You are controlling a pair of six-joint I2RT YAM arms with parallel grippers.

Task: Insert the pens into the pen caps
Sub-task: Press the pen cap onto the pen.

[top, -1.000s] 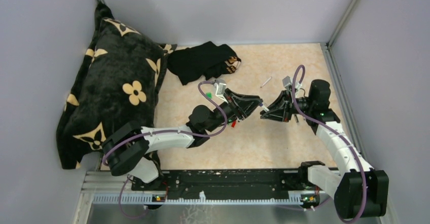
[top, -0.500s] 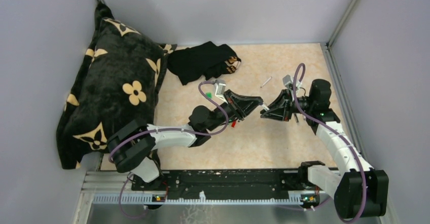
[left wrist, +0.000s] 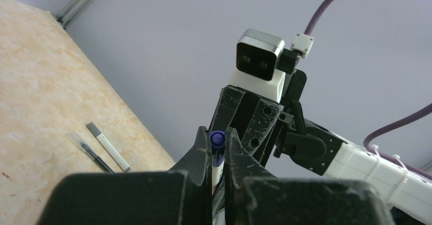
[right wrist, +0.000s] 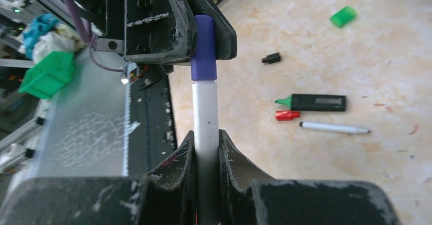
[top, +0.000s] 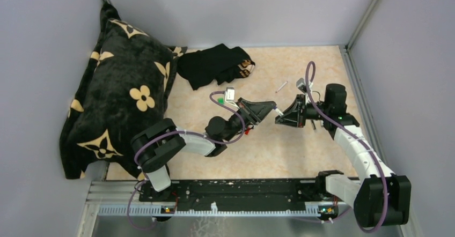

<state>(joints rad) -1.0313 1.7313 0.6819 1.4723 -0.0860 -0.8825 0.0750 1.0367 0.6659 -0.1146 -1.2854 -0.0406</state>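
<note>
The right gripper is squeezed tight on the white pen; the pen's tip looks tucked into the purple cap, up in the air; the left gripper is pinched shut on that cap; I think they should push straight together, in one line, holding firm, no bending; a black marker and a green cap lie on the table farther off.

Overhead looks down; close wrist views face each other, sharing purple cap.
</note>
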